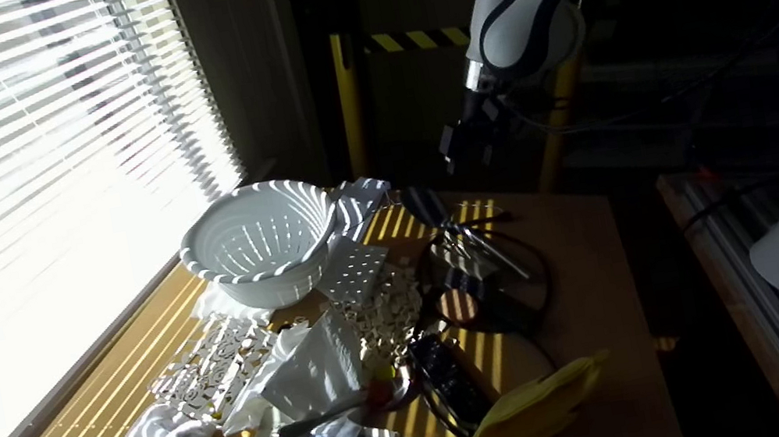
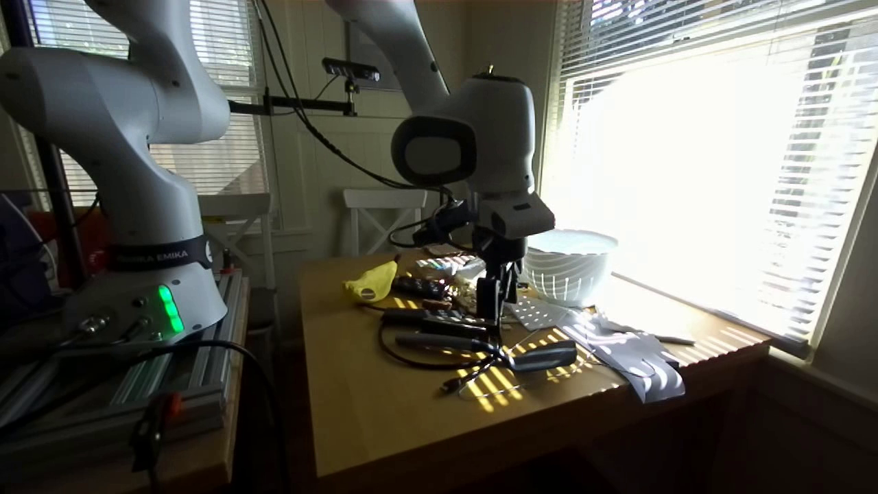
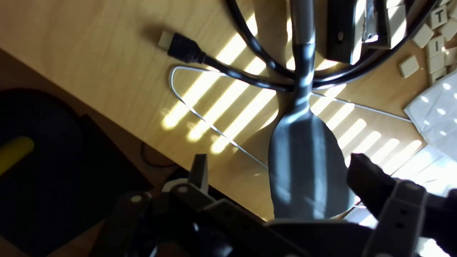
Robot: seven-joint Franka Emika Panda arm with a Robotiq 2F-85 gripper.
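Hard sun pours through the window blinds (image 1: 65, 122) and lays bright stripes over the wooden table (image 2: 350, 405). Above its edge hangs the robot's gripper (image 3: 280, 166), its jaws spread wide with nothing pinched between them.

The thing nearest to it is a dark spatula (image 3: 307, 157) lying on the wood near that edge. In the wrist view its broad blade shows between the two sides of the gripper, but in an exterior view the fingers (image 1: 448, 145) hang in the air, apart from it. Its neck crosses over a black cable (image 3: 246, 76) that ends in a plug, and a thin wire loop (image 3: 214, 126) runs out on either side of it.

Farther in lie letter tiles (image 1: 385, 310), a pale perforated sheet (image 1: 354, 268) and a white colander (image 1: 275, 289); a yellow banana-shaped pouch (image 1: 540, 411) sits well apart.

As for progress, I see nothing held and nothing lifted; the spatula rests loose, so any hold on it is undone at this moment. The stance would suit a reach as well as a release, and I can't judge which.
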